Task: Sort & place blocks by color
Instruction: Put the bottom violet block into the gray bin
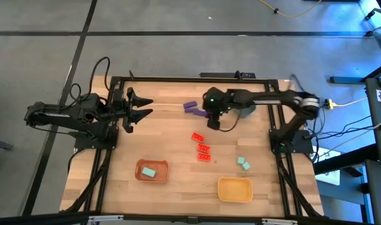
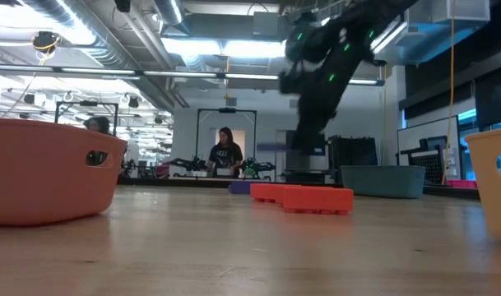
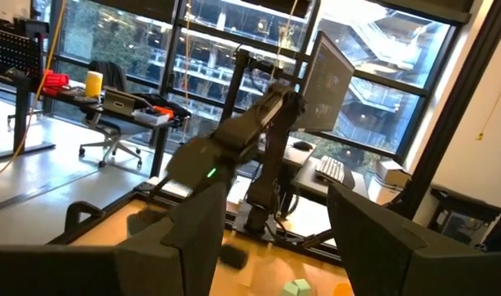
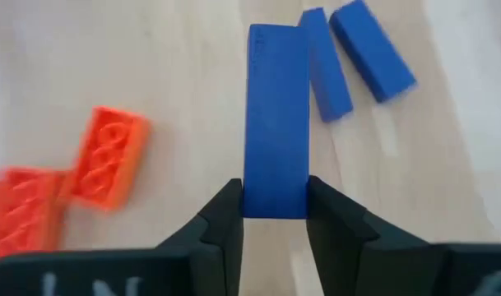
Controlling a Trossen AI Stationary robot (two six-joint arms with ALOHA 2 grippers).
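My right gripper [image 1: 213, 117] [image 4: 275, 210] is over the table's far middle, shut on a purple bar [image 4: 276, 123]. Two more purple bars [image 4: 324, 62] [image 1: 191, 107] lie flat on the wood just beyond it. Three red studded blocks [image 1: 203, 148] [image 2: 316, 198] lie in a row near the table's middle. Two pale teal cubes [image 1: 243, 164] sit to the right of them, and a third teal cube [image 1: 148, 171] lies in the orange-brown tray. My left gripper [image 1: 143, 106] [image 3: 271, 263] waits open at the far left, touching nothing. My right gripper pinches the purple bar by one end [image 4: 275, 197] between its two fingers [image 4: 225, 218]. The rest of the bar sticks out past the fingertips. The fingers come from above, and in the low view the gripper hangs above the tabletop, so the bar is lifted clear.
An orange-brown tray [image 1: 140, 167] [image 2: 44, 168] sits at the near left and a yellow tray [image 1: 234, 199] at the near right. A blue-grey tray [image 1: 246, 110] [image 2: 382, 181] stands at the far side under the right arm. A person [image 2: 225, 152] stands far off in the room.
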